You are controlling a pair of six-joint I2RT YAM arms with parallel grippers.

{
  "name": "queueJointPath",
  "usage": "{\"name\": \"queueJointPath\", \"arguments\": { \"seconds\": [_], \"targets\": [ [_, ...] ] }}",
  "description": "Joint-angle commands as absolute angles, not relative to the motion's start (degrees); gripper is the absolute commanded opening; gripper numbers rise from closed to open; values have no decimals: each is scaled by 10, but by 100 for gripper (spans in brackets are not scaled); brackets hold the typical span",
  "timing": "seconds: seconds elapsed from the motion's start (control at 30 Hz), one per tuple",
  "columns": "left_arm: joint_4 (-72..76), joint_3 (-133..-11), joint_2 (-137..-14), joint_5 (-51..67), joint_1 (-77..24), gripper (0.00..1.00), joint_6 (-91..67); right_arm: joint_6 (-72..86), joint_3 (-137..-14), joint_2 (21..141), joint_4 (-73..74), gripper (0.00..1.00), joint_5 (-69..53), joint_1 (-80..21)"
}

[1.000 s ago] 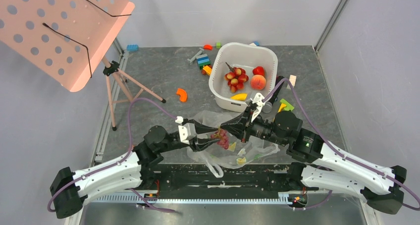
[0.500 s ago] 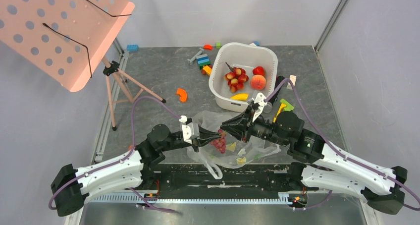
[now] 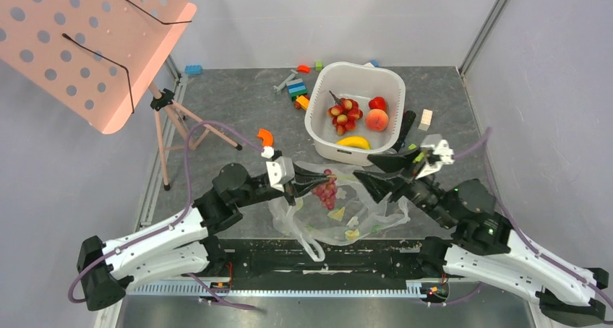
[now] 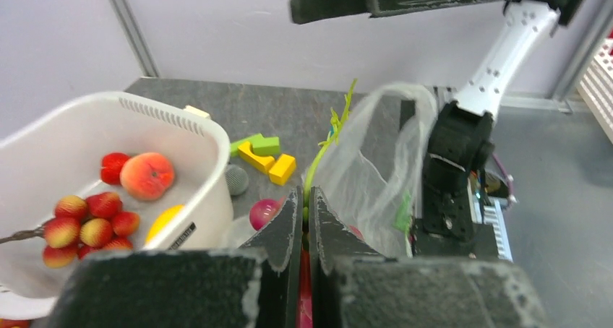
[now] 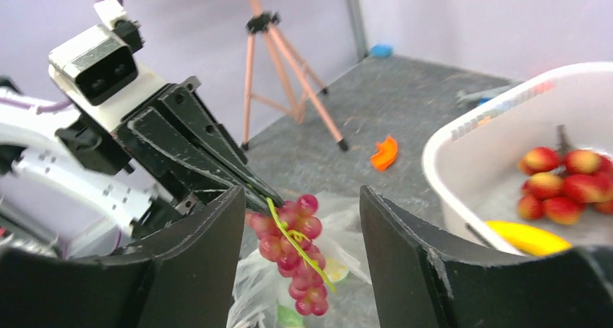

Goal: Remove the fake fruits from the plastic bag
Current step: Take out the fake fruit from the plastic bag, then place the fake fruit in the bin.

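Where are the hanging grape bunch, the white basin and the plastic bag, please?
hanging grape bunch (image 5: pixel 282 248): right wrist view, on the red-purple berries in the middle.
white basin (image 3: pixel 358 66): top view, on its far rim.
plastic bag (image 3: pixel 383 211): top view, on the crumpled film at its right side.

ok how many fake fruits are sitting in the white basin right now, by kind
red-yellow grape bunch: 1
red apple: 1
peach: 1
yellow piece: 1
total in the white basin: 4
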State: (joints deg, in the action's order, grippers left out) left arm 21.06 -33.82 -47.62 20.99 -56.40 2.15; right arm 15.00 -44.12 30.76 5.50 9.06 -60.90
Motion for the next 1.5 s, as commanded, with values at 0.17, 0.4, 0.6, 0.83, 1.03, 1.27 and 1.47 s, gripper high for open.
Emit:
{"name": "queueJointPath", "arguments": {
  "seconds": [0.17,0.4,0.6,0.83,1.03,1.27,1.47],
  "targets": [
    [133,-553,-605,174,-540,2,21,132,-426,230,120,64,280,-609],
    [160,-689,-738,249,-429,2,-62,149,-394,193,152,65,298,-610],
    [226,-764,-867,284,-367,2,-106,153,-373,175,172,65,320,-609],
    [272,-858,-1028,289,-344,2,-105,159,-355,169,192,66,341,-609],
    [261,-933,-1136,299,-342,2,-102,161,-338,168,201,67,353,-609],
    [212,-999,-1229,275,-340,8,-114,162,-331,165,203,69,358,-609],
    [173,-1010,-1244,219,-337,45,-120,164,-330,162,208,70,360,-609]
  ]
}}
